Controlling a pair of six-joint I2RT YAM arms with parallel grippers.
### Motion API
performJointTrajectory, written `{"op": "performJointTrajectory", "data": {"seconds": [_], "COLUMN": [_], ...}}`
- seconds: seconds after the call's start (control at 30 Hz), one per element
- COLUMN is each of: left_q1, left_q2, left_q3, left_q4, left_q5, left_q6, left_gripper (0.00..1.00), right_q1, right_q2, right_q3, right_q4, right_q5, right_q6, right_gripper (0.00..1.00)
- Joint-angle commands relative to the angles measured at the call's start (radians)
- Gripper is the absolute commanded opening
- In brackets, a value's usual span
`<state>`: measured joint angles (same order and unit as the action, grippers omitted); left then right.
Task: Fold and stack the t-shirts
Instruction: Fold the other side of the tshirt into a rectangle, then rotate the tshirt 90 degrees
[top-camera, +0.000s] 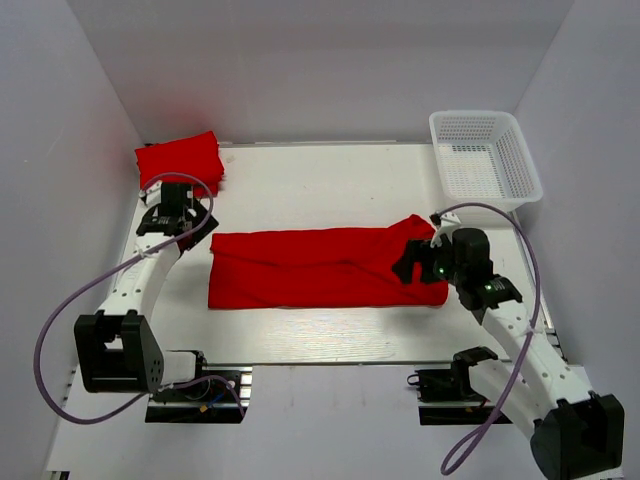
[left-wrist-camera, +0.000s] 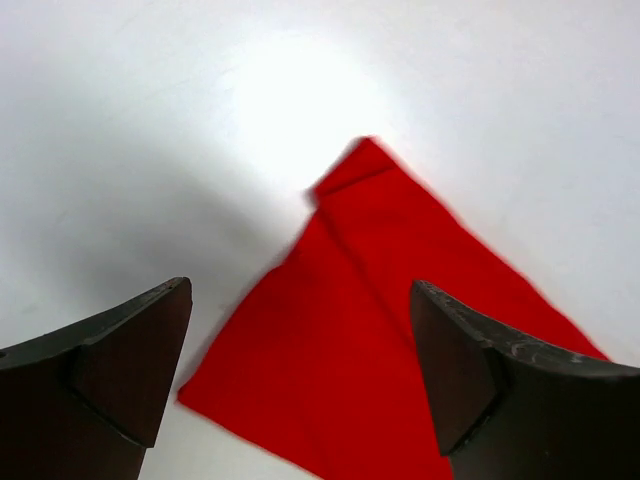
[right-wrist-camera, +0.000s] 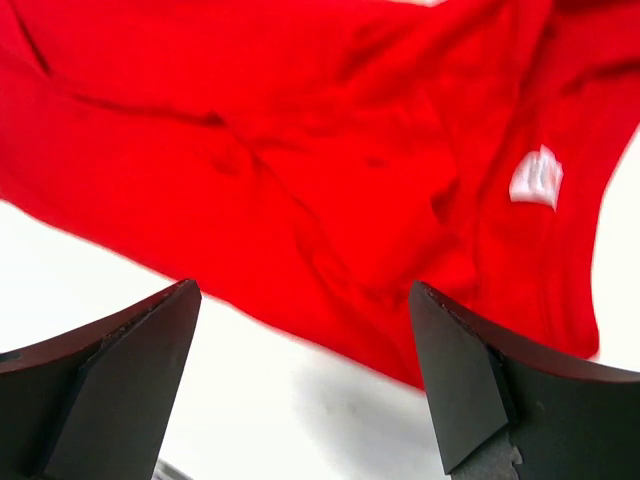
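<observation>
A red t-shirt (top-camera: 320, 268) lies folded into a long strip across the middle of the table. A folded red t-shirt pile (top-camera: 180, 162) sits at the far left corner. My left gripper (top-camera: 188, 232) is open and empty, just left of the strip's left end, whose cloth corner (left-wrist-camera: 400, 330) shows between its fingers. My right gripper (top-camera: 415, 262) is open and empty above the strip's right end. In the right wrist view the red cloth (right-wrist-camera: 300, 170) fills the upper part, with the white neck label (right-wrist-camera: 536, 177) at the right.
A white mesh basket (top-camera: 486, 158) stands at the far right corner. White walls enclose the table on three sides. The near table edge runs just in front of the arm bases.
</observation>
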<state>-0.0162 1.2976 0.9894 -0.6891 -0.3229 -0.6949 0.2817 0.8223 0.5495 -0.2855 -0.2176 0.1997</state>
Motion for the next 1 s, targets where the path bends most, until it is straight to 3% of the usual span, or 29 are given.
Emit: {"op": "performJointTrajectory", "data": {"seconds": [0.0,0.13,0.37,0.6,0.7,0.8,0.93,0.97], "left_q1": [-0.016,-0.028,-0.123,-0.133,-0.143,-0.166,-0.278,-0.303], "left_q2": [0.04,0.193,0.423,0.424,0.402,0.339,0.307,0.295], "left_q3": [0.023,0.034,0.087,-0.038,-0.118,-0.247,-0.362,-0.362], "left_q4": [0.155,0.327,0.358,0.225,0.143,0.141,0.139,0.102], "left_q5": [0.112,0.386,0.51,0.368,0.38,0.497,0.725,0.735], "left_q6": [0.052,0.152,0.195,0.172,0.146,0.114,0.113,0.113], "left_gripper": [1.0,1.0,1.0,1.0,1.0,1.0,1.0,1.0], "right_q1": [-0.004,-0.003,-0.004,-0.013,-0.015,-0.022,-0.021,-0.021], "right_q2": [0.076,0.19,0.44,0.615,0.739,0.878,1.046,1.119], "right_q3": [0.038,0.03,0.066,0.096,0.153,0.227,0.329,0.454], "right_q4": [0.153,0.32,0.348,0.304,0.287,0.286,0.538,0.564], "right_q5": [-0.037,-0.057,-0.1,0.0,0.0,-0.055,-0.147,-0.155], "right_q6": [0.035,0.081,0.197,0.253,0.27,0.299,0.383,0.401], "right_gripper": [0.9,0.9,0.9,0.9,0.9,0.9,0.9,0.9]}}
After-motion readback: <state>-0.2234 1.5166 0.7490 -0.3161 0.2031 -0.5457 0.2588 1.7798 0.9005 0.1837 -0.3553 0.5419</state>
